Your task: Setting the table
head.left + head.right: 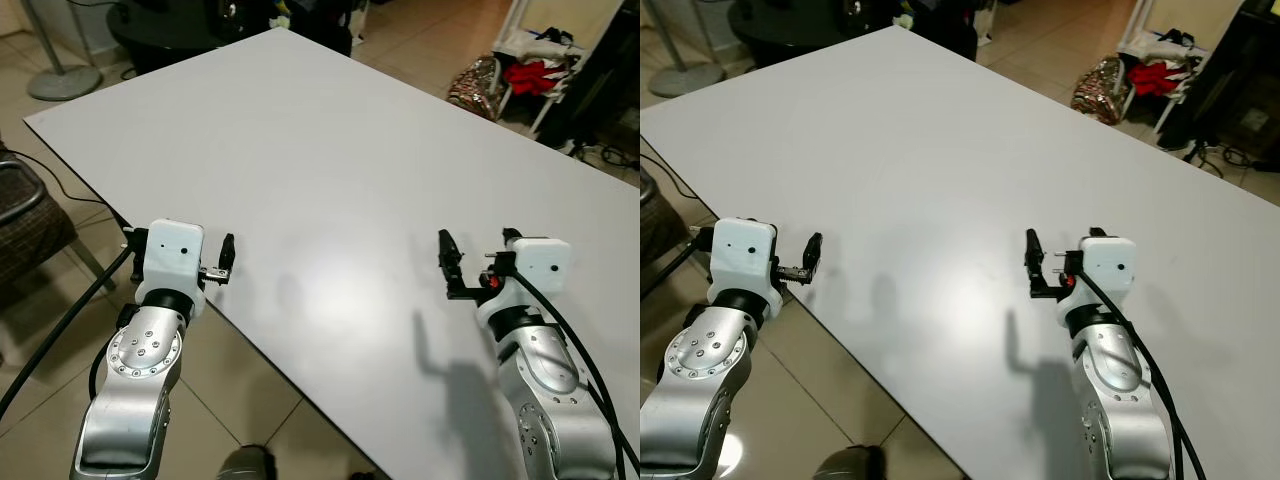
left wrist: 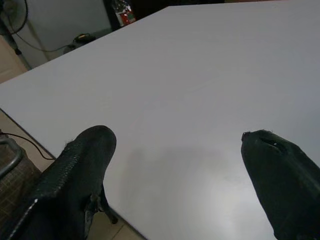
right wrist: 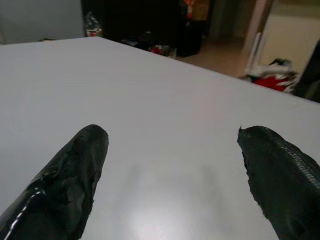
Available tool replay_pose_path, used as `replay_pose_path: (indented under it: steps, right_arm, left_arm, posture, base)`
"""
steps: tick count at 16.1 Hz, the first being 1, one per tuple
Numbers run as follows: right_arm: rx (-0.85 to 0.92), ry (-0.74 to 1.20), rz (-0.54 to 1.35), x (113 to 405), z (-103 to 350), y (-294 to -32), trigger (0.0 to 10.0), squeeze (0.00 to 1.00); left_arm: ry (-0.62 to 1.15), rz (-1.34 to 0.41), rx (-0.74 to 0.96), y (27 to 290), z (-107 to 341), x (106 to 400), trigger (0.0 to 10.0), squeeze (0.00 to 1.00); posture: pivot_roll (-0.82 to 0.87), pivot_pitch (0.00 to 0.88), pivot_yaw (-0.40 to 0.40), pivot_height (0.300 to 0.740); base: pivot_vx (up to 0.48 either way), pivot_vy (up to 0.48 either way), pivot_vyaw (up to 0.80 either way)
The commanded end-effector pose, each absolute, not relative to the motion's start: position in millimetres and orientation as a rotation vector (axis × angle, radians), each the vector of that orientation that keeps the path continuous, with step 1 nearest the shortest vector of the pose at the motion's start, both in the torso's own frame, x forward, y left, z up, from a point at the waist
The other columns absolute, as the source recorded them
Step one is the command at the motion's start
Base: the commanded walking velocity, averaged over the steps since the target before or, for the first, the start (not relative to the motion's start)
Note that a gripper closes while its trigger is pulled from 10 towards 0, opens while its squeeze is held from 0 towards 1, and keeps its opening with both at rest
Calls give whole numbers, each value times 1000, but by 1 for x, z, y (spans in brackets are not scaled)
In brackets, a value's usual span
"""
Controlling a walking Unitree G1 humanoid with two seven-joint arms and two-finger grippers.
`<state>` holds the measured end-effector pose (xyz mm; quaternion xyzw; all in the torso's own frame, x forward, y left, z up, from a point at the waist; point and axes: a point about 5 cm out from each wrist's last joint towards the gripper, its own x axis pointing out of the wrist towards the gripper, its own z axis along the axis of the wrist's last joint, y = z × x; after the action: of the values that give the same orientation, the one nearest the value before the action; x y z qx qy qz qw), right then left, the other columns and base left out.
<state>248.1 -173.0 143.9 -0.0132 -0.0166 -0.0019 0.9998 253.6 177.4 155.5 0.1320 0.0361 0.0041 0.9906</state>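
Note:
A large white table point(image 1: 330, 150) stretches away from me, its near edge running diagonally from the left to the lower right. My left gripper point(image 1: 225, 262) hovers at that near left edge, its fingers point(image 2: 85, 160) spread wide over the tabletop, open and holding nothing. Further right, my right gripper point(image 1: 478, 248) is held low over the table surface. Its two black fingers point(image 3: 75, 165) also stand apart, open, with only the white tabletop between them.
A dark wicker chair point(image 1: 25, 215) and a black cable point(image 1: 60, 320) sit at my left over tiled floor. A fan base point(image 1: 62, 80) and dark furniture point(image 1: 170, 30) stand beyond the far corner. A white rack with red cloth point(image 1: 535, 70) is at the back right.

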Motion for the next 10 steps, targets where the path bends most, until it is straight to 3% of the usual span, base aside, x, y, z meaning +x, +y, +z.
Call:
replay_pose_path:
  steps: [1, 7, 10]
  right_arm:
    - [-28, -15, -14, 249, 142, -172, 10000, 1000]
    - [-13, -1, 66, 246, 135, -160, 10000, 1000]
    - [9, 16, 53, 244, 131, -163, 10000, 1000]
  left_arm:
    - [73, 14, 286, 180, 156, 250, 10000, 0]
    - [101, -7, 272, 177, 150, 252, 10000, 0]
    - [116, -12, 277, 178, 145, 253, 10000, 0]
  posture:
    - [-63, 96, -48, 740]
    - [-51, 81, -42, 740]
    - [-48, 73, -45, 740]
  base:
    - [0, 277, 0]
    - [0, 280, 0]
    - [0, 286, 604]
